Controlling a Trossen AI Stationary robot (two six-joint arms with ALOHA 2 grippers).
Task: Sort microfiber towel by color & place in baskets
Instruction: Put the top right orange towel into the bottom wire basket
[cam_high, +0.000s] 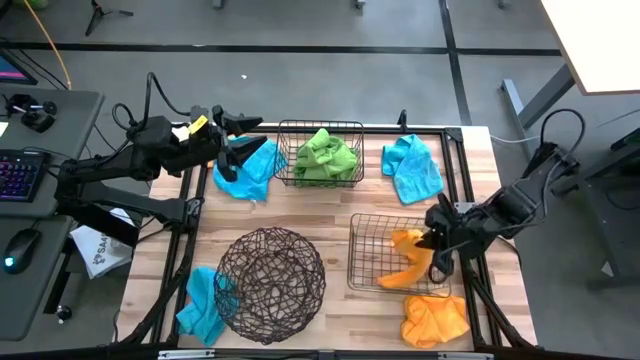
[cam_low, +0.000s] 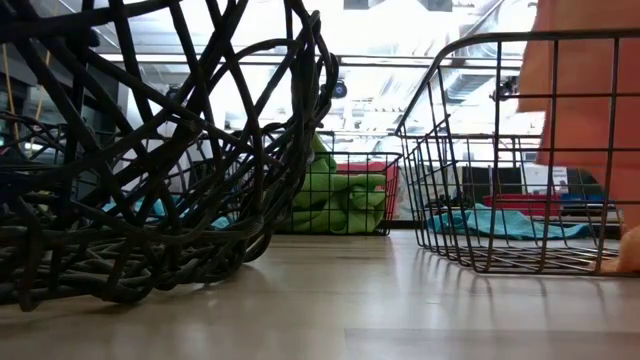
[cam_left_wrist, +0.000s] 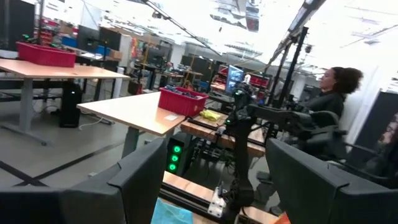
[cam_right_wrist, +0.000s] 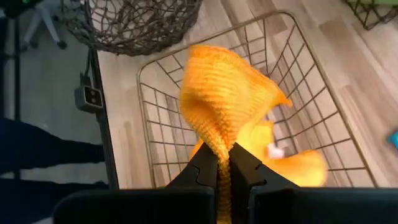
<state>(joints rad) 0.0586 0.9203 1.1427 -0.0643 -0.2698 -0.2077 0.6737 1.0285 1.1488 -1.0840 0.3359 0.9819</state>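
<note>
Closest to the front edge of the worktop (cam_high: 300, 215) there's a loose orange towel (cam_high: 434, 319) at the right corner and a blue towel (cam_high: 200, 303) at the left one, touching the round basket (cam_high: 270, 283), which has nothing in it that I can see. Just behind the orange one sits the right basket (cam_high: 385, 255) with an orange towel lying in it, and the right claw (cam_high: 436, 243) is over its right rim, pinched tight on a second orange towel (cam_right_wrist: 227, 99) that hangs down into the basket. Further back, the far basket (cam_high: 320, 152) is stuffed with green towels (cam_high: 326, 157). Another blue towel (cam_high: 411, 167) lies on the worktop to its right. On its left the left claw (cam_high: 232, 150) sits over one more blue towel (cam_high: 250, 170) at the far left edge, fingers spread apart in the wrist view, not gripping anything as far as I can tell. Beyond the worktop there's a person (cam_left_wrist: 329, 99) sitting among desks.
</note>
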